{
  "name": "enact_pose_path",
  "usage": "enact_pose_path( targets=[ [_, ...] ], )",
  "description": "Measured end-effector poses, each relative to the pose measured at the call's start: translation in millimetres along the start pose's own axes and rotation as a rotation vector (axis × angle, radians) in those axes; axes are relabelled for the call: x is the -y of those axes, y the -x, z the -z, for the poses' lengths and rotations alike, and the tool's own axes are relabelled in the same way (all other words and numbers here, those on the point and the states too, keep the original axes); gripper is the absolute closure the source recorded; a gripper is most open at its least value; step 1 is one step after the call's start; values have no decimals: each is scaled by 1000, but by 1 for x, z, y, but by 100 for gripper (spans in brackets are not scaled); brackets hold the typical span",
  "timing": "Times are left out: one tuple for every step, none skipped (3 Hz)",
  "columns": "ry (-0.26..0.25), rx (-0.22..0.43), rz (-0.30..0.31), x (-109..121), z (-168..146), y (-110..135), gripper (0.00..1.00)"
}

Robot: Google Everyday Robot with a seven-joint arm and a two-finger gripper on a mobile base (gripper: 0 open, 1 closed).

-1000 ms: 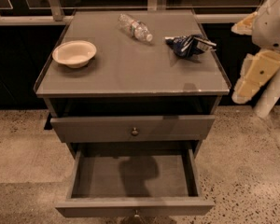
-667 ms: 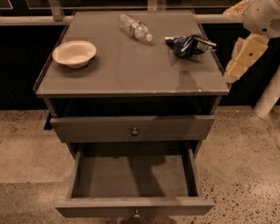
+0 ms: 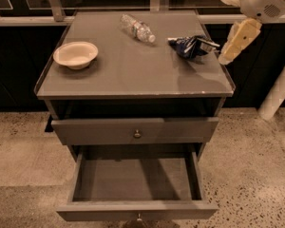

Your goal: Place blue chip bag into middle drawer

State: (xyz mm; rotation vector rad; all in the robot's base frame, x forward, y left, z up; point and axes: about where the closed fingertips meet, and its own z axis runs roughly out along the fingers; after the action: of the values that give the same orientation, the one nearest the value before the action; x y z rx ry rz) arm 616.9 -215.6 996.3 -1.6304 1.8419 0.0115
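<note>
The blue chip bag (image 3: 191, 46) lies crumpled on the right rear part of the grey cabinet top (image 3: 133, 72). The middle drawer (image 3: 133, 209) is pulled out at the bottom of the view, its grey inside bare and its knob at the lower edge. My gripper (image 3: 237, 38) hangs at the upper right, just past the cabinet's right edge, to the right of the bag and apart from it. It holds nothing.
A cream bowl (image 3: 76, 54) sits on the left of the top. A clear water bottle (image 3: 138, 28) lies at the rear centre. The upper knobbed drawer (image 3: 135, 129) is closed. A white post (image 3: 279, 87) stands right of the cabinet. The floor is speckled.
My arm has moved left and toward the rear, bringing the gripper closer to the cabinet's right edge and the chip bag. Bag, bowl, bottle and drawers have not moved.
</note>
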Motion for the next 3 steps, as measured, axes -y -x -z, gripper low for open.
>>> enact_pose_path(
  targets=[
    [16,39,-28,-1,-11,-12,0],
    [26,83,-36,3,-17,-31,0],
    [63,163,-55,23,-55,-65,0]
  ],
)
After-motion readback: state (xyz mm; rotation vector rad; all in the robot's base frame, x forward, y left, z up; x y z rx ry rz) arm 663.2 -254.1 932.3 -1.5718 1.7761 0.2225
